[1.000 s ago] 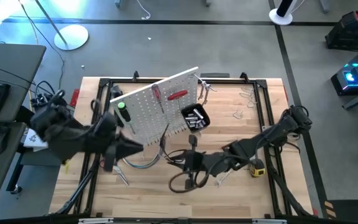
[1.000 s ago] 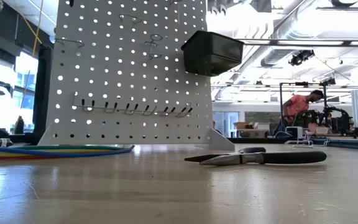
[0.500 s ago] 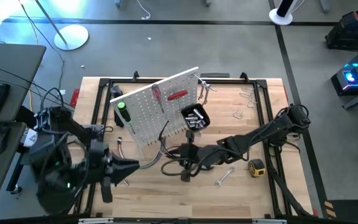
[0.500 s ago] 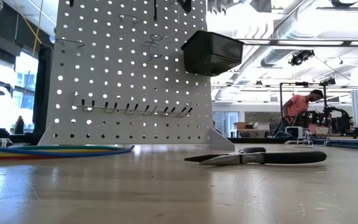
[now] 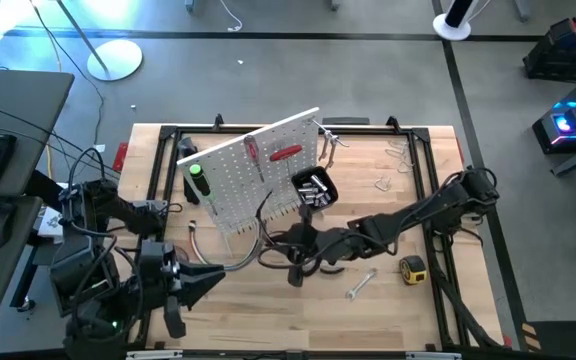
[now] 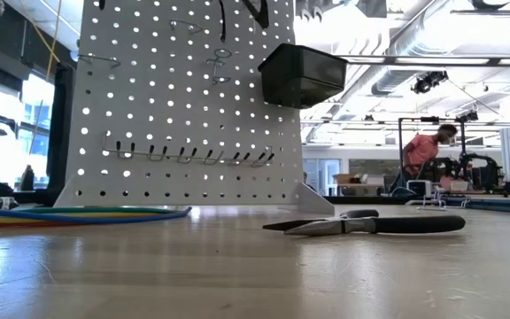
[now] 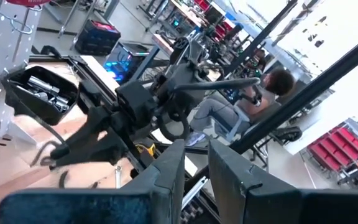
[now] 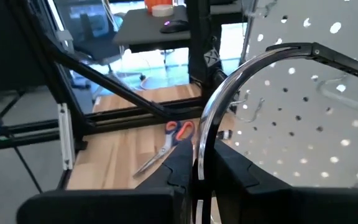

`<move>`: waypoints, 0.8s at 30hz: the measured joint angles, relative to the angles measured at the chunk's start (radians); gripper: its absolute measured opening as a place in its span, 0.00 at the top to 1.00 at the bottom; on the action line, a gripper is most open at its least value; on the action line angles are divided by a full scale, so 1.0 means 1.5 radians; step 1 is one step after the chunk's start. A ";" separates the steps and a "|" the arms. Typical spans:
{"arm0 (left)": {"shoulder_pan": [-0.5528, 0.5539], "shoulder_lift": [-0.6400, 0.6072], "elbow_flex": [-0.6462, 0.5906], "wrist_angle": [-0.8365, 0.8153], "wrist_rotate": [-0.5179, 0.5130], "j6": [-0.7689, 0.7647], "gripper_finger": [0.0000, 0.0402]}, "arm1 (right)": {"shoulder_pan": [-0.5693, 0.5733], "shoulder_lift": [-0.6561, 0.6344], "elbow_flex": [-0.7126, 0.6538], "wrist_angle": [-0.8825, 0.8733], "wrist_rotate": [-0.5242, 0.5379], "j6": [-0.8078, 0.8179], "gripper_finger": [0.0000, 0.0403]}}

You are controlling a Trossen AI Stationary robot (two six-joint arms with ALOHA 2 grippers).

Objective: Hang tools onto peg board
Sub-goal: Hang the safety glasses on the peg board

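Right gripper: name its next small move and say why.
Probably ease the tool forward and up toward a free hook on the board. The right gripper is shut on a curved metal tool, held just in front of the peg board, and it does not look hooked yet. The left gripper waits near the table's front left.

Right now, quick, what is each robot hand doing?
Left gripper: open a little, holding nothing.
Right gripper: shut on the curved metal tool.

One peg board [image 5: 251, 170], one black bin [image 5: 315, 189], one tape measure [image 5: 412, 268], one wrench [image 5: 359, 285], one pliers [image 6: 370, 223]
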 joint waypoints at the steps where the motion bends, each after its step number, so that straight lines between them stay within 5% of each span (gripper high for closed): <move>1: 0.000 0.000 0.000 0.002 0.000 0.000 0.84 | 0.003 0.000 -0.014 0.020 0.004 0.005 0.92; 16: 0.001 0.000 0.000 0.003 -0.017 0.000 0.84 | -0.013 -0.007 -0.053 0.078 0.005 0.047 0.92; 24: 0.001 0.000 0.000 0.021 -0.017 0.001 0.84 | -0.047 -0.007 -0.053 0.138 -0.086 0.135 0.92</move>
